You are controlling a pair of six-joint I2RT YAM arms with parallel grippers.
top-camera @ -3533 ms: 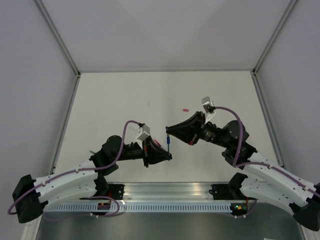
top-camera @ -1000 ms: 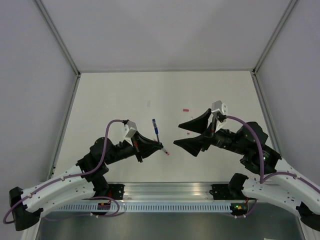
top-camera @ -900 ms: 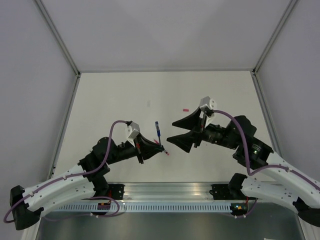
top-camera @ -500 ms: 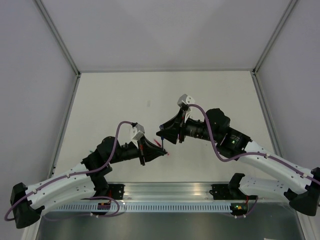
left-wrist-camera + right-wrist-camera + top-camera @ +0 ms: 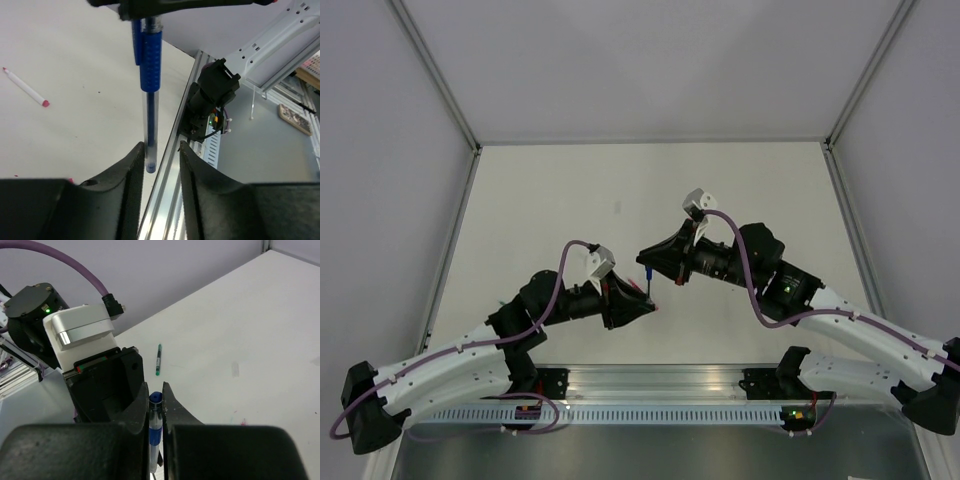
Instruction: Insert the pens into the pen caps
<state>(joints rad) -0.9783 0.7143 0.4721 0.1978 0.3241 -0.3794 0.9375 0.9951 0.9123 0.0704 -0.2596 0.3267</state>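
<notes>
Just left of centre in the top view, the left fingers (image 5: 131, 182) stand released, straddling the lower end of the blue pen (image 5: 150, 112), which hangs above the surface, nearer 1 finger than the other. To its right, the right fingers (image 5: 134, 416) are clenched on its upper part. This looks like a handover: open the left fingers wider, then let the right gripper carry the pen away.
</notes>
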